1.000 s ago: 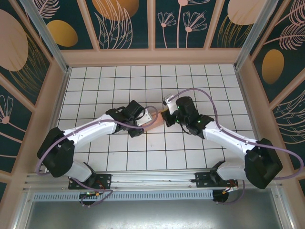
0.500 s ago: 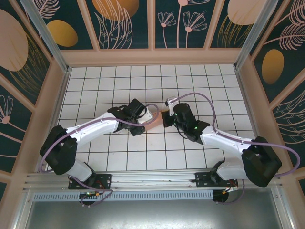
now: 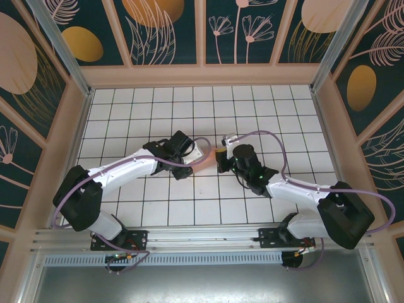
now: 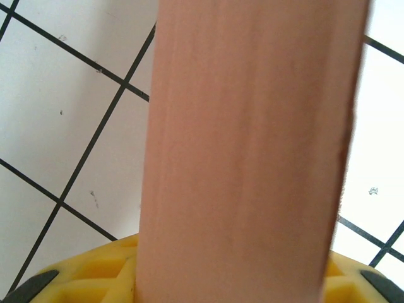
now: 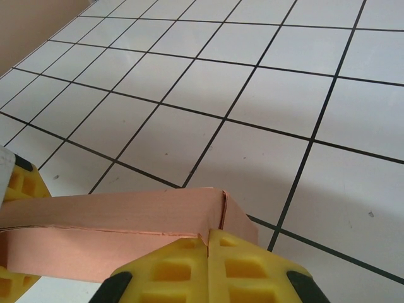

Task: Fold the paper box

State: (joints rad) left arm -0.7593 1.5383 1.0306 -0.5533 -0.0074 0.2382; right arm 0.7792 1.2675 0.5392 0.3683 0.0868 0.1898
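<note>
The paper box point(image 3: 207, 161) is a thin pink card shape, held up off the white tiles near the middle of the tabletop point(image 3: 158, 107), a bit closer to the near edge than the far edge. From the top it looks like a short pink strip lying between the two grippers. The left gripper point(image 3: 194, 158) has it from the left side. In the left wrist view the pink card runs straight up the middle, with a yellow pad point(image 4: 88, 274) on each side of it at the bottom, so this gripper is part way closed and is holding the box. The right gripper point(image 3: 222, 156) sits at the box's right end. In the right wrist view its two yellow pads point(image 5: 252, 271) are pressed tight together, right under the box's folded corner and touching it. I cannot tell if a bit of card is pinched between them. Both arms bend in from the near corners and meet at the box.
</note>
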